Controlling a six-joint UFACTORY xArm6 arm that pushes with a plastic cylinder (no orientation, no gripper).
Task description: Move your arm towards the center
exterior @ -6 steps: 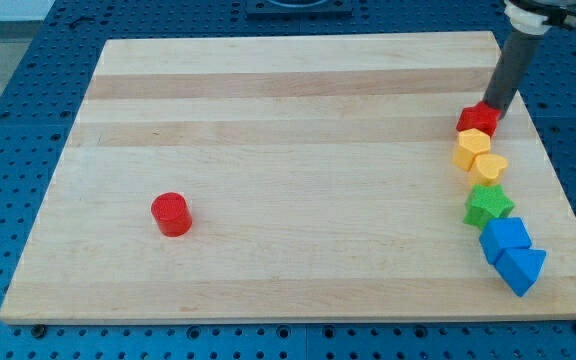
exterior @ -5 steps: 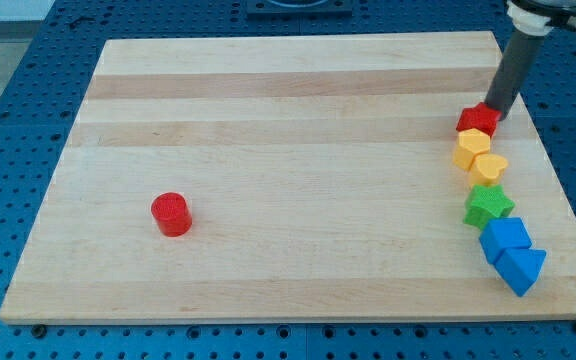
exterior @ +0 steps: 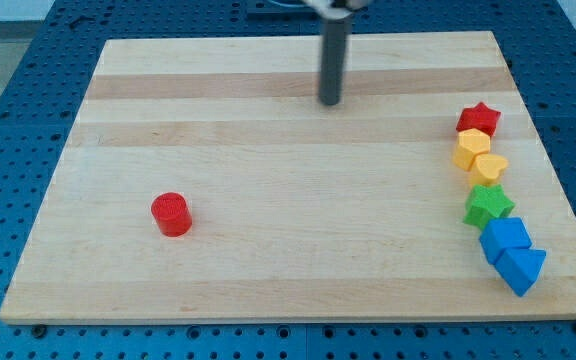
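My tip [exterior: 328, 101] rests on the wooden board [exterior: 268, 260] in its upper middle, well apart from every block. A red star block [exterior: 479, 117] heads a column at the view's right. Below it come a yellow hexagon block [exterior: 473, 147], a yellow heart block [exterior: 489, 167], a green star block [exterior: 488, 206], a blue cube block [exterior: 505, 236] and a blue triangle block [exterior: 521, 269]. A red cylinder block [exterior: 171, 214] stands alone at the lower left.
The board lies on a blue perforated table [exterior: 8, 90] that shows on all sides.
My tip has moved from beside the red star at the right edge leftward to the upper middle of the board. No block has moved.
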